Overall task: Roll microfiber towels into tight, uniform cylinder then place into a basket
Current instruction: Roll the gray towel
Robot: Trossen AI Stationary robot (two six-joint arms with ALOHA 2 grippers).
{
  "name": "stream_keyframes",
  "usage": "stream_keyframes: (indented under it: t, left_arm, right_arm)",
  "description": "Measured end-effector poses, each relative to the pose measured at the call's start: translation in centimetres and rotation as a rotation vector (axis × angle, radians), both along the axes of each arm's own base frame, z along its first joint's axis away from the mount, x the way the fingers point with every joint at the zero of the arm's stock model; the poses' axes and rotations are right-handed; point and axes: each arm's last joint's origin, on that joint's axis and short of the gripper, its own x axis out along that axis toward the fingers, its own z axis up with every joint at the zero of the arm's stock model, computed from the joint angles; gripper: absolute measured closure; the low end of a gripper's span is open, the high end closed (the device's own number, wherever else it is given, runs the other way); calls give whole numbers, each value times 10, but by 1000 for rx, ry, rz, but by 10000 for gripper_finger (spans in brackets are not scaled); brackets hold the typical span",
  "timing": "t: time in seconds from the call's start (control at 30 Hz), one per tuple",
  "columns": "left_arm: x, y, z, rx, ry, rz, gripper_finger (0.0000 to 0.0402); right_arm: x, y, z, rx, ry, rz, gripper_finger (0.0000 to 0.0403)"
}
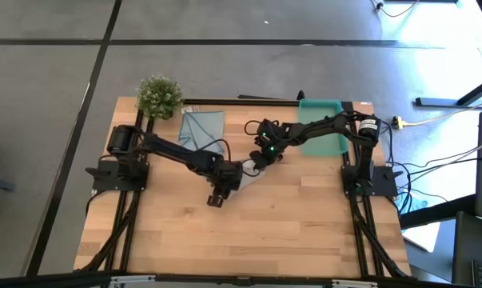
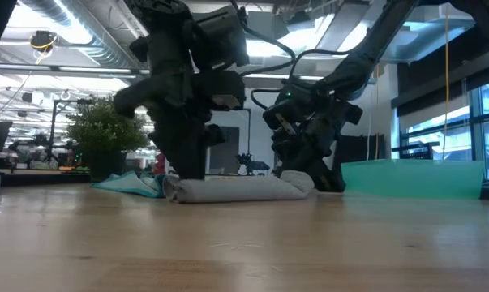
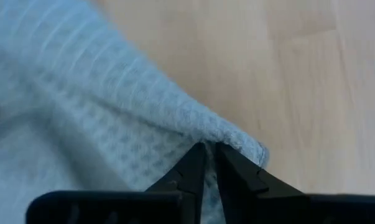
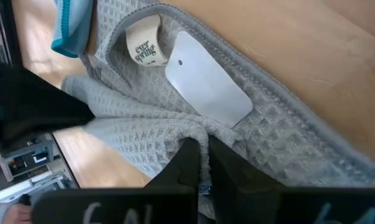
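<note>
The pale grey towel (image 2: 236, 189) lies partly rolled at mid-table, between my two grippers. It also shows in the high view (image 1: 251, 171). My left gripper (image 1: 223, 182) is shut on its left end, and my right gripper (image 1: 262, 157) is shut on its right end. The light blue towel (image 1: 202, 128) lies flat on the table at the far side, beside the plant. The teal basket (image 1: 320, 128) stands at the far right, under my right arm. My left gripper pinches a raised fold of the grey towel (image 3: 219, 132) between its two fingertips, close to a corner of the cloth (image 3: 259, 149). The fingers point down at it. The towel lies on the table. My right gripper pinches a bunched fold of the grey towel (image 4: 203, 132) between its two fingers, near the end with the white tag (image 4: 209, 81) and the sewn label (image 4: 142, 43). The fingers come from above, slanting. The towel rests on the table.
A small bushy green plant (image 1: 159, 96) stands at the far left corner. Bare wooden table (image 1: 248, 232) spreads toward the near edge. In the right wrist view a corner of the light blue towel (image 4: 72, 28) shows beyond the grey one.
</note>
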Motion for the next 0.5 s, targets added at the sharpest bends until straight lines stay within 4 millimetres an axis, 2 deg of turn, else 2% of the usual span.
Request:
stream_keyframes:
  t: [0.3, 0.5]
  left_arm:
    - [-18, 7, 49, -90, -46, 266, 363]
    - [-20, 0, 61, -128, -90, 309, 362]
  right_arm:
    - [0, 0, -1, -13, -9, 10, 386]
    - [0, 0, -1, -23, -18, 23, 386]
